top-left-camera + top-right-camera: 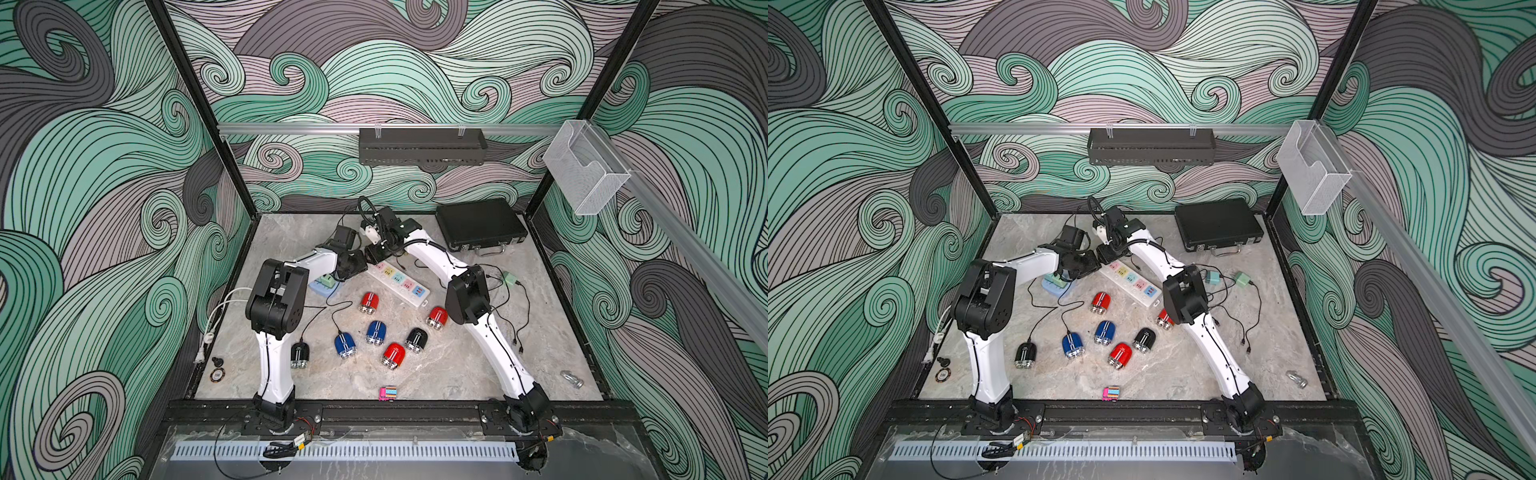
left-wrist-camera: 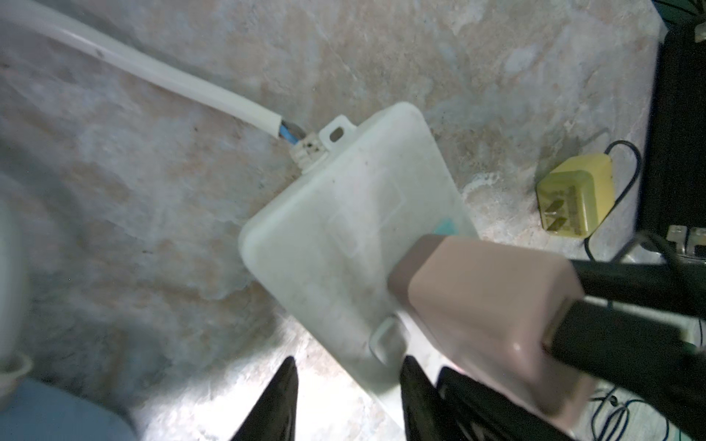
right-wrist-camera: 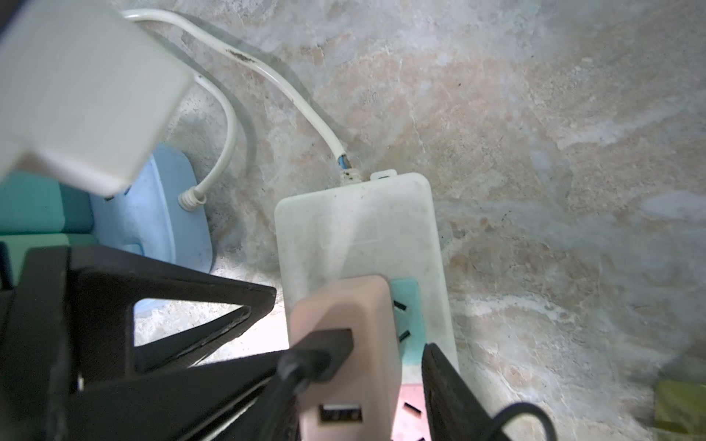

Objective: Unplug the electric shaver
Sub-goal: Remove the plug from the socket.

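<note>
A pink adapter with a black USB cable is plugged into the white power strip near its cord end. My right gripper straddles the adapter, and a gap shows at one finger. My left gripper is at the strip's side edge, jaws apart, one fingertip over the strip. Several shavers lie nearer the front, among them a black one and a blue one with cables attached. Which shaver this cable serves I cannot tell.
A blue round socket base with green adapters sits beside the strip. A yellow adapter lies loose on the marble. A black case stands at the back right. Loose adapters and cables lie right of the right arm.
</note>
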{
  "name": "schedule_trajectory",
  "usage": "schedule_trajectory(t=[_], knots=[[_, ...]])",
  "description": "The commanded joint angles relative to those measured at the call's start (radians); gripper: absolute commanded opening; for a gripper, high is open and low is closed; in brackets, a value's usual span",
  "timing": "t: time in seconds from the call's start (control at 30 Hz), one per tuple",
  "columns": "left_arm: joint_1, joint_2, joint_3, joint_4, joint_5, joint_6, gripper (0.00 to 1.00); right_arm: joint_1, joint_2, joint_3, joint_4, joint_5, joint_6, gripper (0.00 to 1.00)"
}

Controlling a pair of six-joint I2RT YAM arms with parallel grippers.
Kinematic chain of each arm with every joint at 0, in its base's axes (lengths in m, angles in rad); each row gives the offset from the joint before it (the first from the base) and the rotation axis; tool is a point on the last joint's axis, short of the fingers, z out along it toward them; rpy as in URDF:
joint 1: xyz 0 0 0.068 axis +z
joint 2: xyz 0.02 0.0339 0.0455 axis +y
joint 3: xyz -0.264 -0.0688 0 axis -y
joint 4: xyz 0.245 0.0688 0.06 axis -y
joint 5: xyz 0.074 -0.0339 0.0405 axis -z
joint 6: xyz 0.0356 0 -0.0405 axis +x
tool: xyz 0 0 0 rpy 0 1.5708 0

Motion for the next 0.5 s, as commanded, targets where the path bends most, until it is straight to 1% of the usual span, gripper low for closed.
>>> schedule_trajectory(t=[0.0, 0.3, 0.47], knots=[[0.005, 0.039, -0.022, -0.038, 0.013, -0.005, 0.43, 0.007, 0.027, 0.023, 0.021, -0.039, -0.051, 0.48], [0.006, 0.037, -0.039, -0.033, 0.020, -0.010, 0.43, 0.009, 0.036, 0.024, 0.057, -0.045, -0.079, 0.47], [0.006, 0.035, -0.043, -0.032, 0.020, -0.014, 0.43, 0.012, 0.033, 0.027, 0.062, -0.035, -0.095, 0.41]])
